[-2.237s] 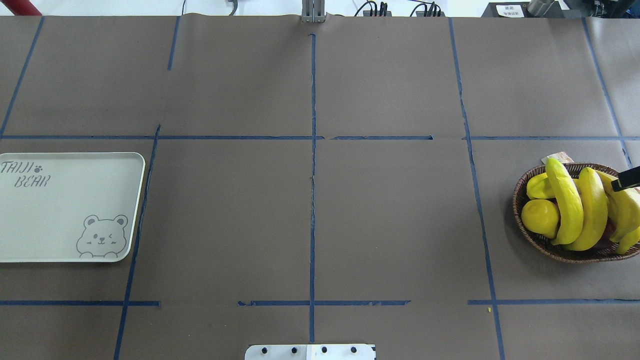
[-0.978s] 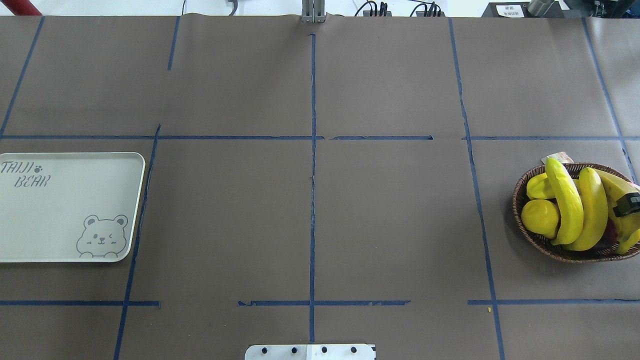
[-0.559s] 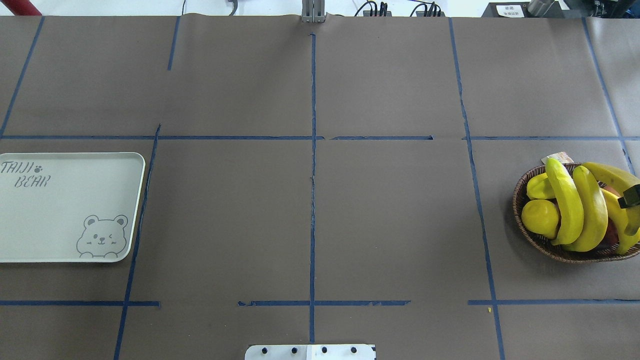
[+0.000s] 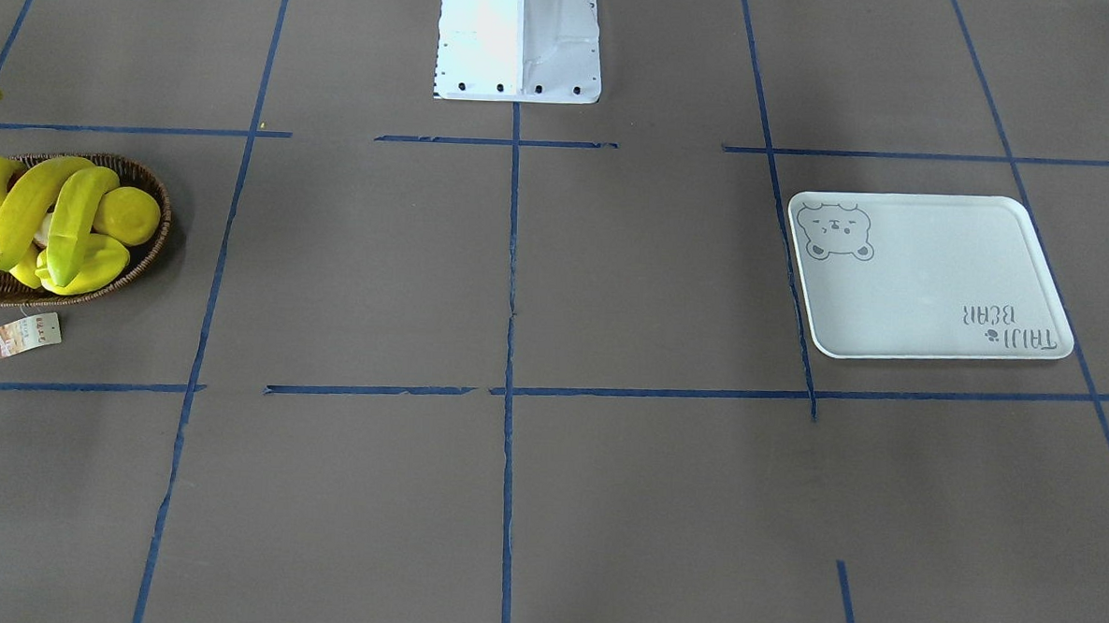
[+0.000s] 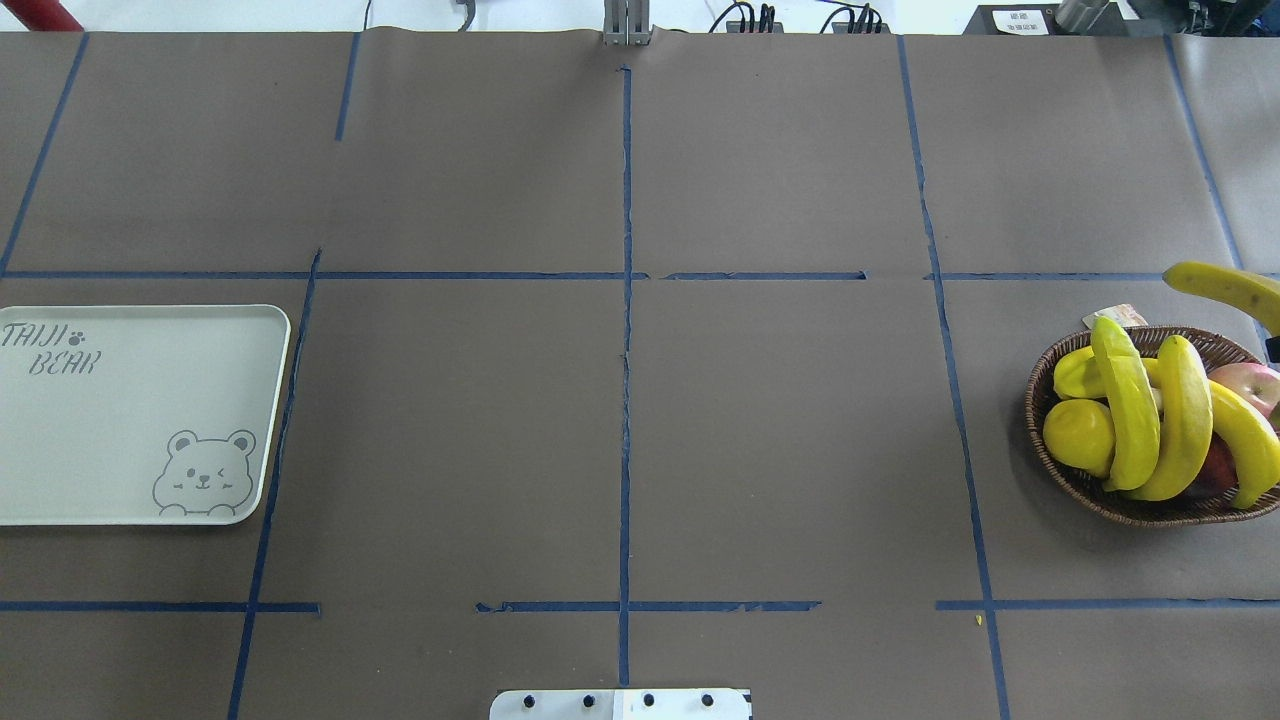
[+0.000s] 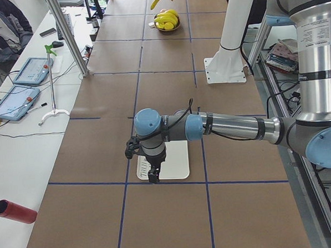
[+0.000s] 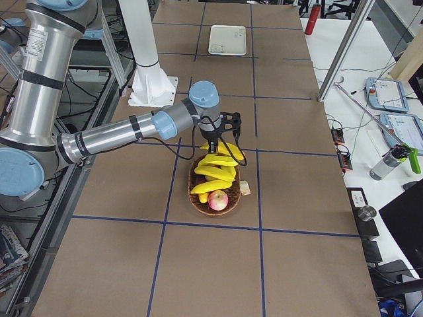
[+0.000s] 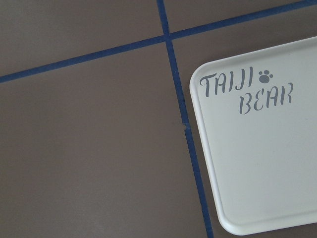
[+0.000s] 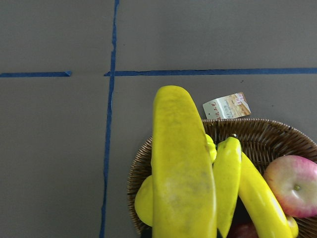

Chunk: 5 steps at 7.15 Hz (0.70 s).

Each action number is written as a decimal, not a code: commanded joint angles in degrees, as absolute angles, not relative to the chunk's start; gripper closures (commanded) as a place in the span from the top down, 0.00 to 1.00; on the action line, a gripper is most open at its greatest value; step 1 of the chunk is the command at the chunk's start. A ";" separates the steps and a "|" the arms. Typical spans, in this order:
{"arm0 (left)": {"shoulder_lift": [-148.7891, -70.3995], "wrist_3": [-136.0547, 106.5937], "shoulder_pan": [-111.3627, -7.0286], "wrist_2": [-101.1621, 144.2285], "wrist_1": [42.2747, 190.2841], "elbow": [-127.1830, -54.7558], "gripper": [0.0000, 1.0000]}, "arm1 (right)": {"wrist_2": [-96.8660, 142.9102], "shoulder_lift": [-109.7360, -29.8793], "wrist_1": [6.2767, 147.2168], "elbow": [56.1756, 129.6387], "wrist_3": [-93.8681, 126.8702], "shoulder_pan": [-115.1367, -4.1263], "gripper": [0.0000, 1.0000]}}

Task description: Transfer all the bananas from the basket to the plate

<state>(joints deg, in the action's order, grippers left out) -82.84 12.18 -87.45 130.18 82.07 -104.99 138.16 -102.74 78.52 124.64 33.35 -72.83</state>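
- The basket [image 5: 1150, 512] is a shallow oval of dark-brown woven wicker with a small paper tag [image 5: 1115, 314] on a string lying just beside its far rim.
- Three bananas [image 5: 1132, 400] lie in the basket. They are long, curved, glossy yellow like plastic, side by side, with their tips over the rim.
- A round yellow lemon [image 5: 1078, 435] and a ridged yellow-green starfruit [image 5: 1072, 372] are packed in the basket with them. A smooth red-and-yellow apple [image 5: 1248, 382] is there too.
- The plate [image 5: 120, 430] is a pale grey-white rectangular tray with rounded corners, a grey bear face and grey lettering. It lies flat and bare, well apart from the basket, at the other end of the table [image 5: 780, 430].
- The table is covered in matt brown paper crossed by blue tape lines [image 5: 626, 400].
- A fourth fruit, the raised banana [image 5: 1225, 288], hangs clear above the basket. Its free end reaches out past the basket's far rim, over the tag side.
- In the right wrist view the raised banana fills the middle and runs straight away from the camera, directly under the right gripper [image 7: 213, 146].
- The right gripper stands over the basket, clamped on the raised banana. Its fingers are partly open, held apart by the banana between them.
- The left gripper [image 6: 153, 176] hangs far from the basket, above the plate's lettered corner. It holds nothing that shows, and I cannot tell whether its fingers are apart or together.
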 commanded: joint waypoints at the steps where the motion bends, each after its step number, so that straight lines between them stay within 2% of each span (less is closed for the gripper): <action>1: -87.50 12.13 -87.10 130.26 86.80 -106.09 1.00 | 140.54 -93.04 78.14 124.19 41.52 -69.46 0.02; 2: -88.84 11.95 -87.10 130.95 88.23 -106.61 1.00 | 139.32 -88.99 77.79 123.58 45.57 -64.82 0.02; 3: -92.51 8.12 -86.23 136.53 87.72 -104.17 1.00 | 138.35 -82.85 77.78 120.96 49.70 -61.47 0.02; 5: -94.64 -10.83 -82.20 145.25 88.68 -104.76 1.00 | 134.85 -73.52 77.87 118.31 59.45 -54.35 0.02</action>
<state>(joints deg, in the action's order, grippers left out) -92.73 -0.99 -84.51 140.46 88.32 -104.56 137.23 -79.40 77.82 119.91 53.18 -58.88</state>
